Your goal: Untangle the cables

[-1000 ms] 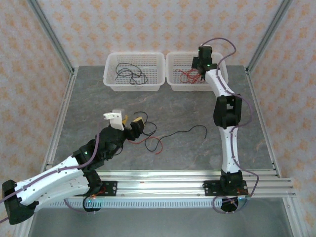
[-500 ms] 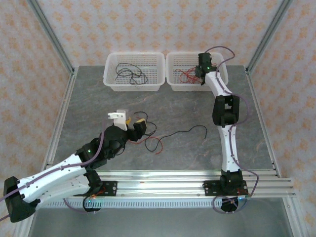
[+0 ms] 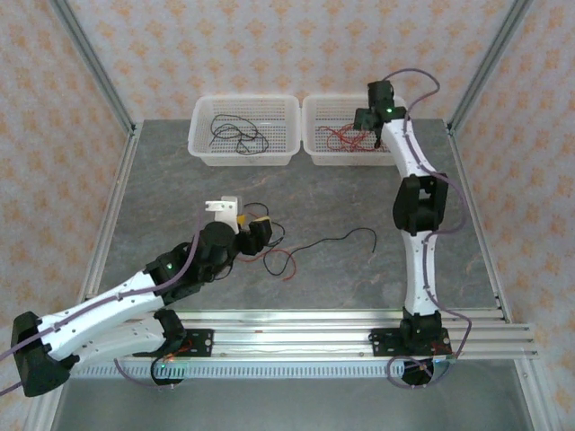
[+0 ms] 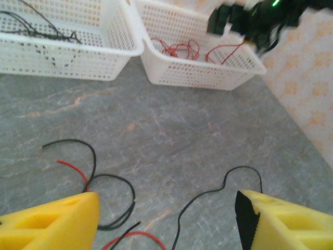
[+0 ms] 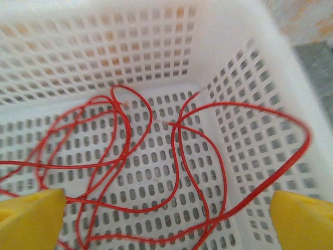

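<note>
While the right tool [image 5: 166,216] is held spread above the red cables [image 5: 127,130] in the right basket [image 5: 244,62], the left tool [image 4: 166,221] is spread over loose red and black cables [image 4: 94,159] on the tabletop [image 4: 182,130]. From overhead, black cables [image 3: 235,136] are seen in the left basket [image 3: 243,99] at eleven o'clock.

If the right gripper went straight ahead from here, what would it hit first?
Most likely the red wires, framed by the open jaws of the right gripper, then the basket floor; depth is hard to judge.

Grey table [image 3: 341,197] bears left basket [image 3: 243,158], right basket [image 3: 332,158], loose cables [image 3: 287,255].
</note>
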You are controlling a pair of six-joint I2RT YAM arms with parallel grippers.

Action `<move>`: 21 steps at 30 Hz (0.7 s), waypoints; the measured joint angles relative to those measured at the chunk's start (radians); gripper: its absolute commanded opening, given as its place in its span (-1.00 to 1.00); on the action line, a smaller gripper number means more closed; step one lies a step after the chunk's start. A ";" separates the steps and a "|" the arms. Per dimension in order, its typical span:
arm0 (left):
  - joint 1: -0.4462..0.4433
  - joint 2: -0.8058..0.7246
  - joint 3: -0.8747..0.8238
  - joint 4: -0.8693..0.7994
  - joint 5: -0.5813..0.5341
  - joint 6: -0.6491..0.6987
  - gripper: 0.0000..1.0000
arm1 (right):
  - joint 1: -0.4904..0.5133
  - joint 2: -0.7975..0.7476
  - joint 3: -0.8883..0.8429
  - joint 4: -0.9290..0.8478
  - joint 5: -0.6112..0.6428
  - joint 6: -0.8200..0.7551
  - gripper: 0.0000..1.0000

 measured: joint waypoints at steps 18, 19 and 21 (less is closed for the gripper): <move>0.000 0.117 0.059 -0.134 0.016 -0.071 0.37 | 0.001 -0.941 -0.892 0.371 -0.419 0.141 0.70; 0.000 0.132 0.069 -0.146 0.016 -0.076 0.36 | 0.006 -0.946 -0.909 0.386 -0.438 0.148 0.68; 0.000 0.161 0.089 -0.169 0.018 -0.088 0.35 | 0.021 -0.965 -0.962 0.401 -0.442 0.154 0.66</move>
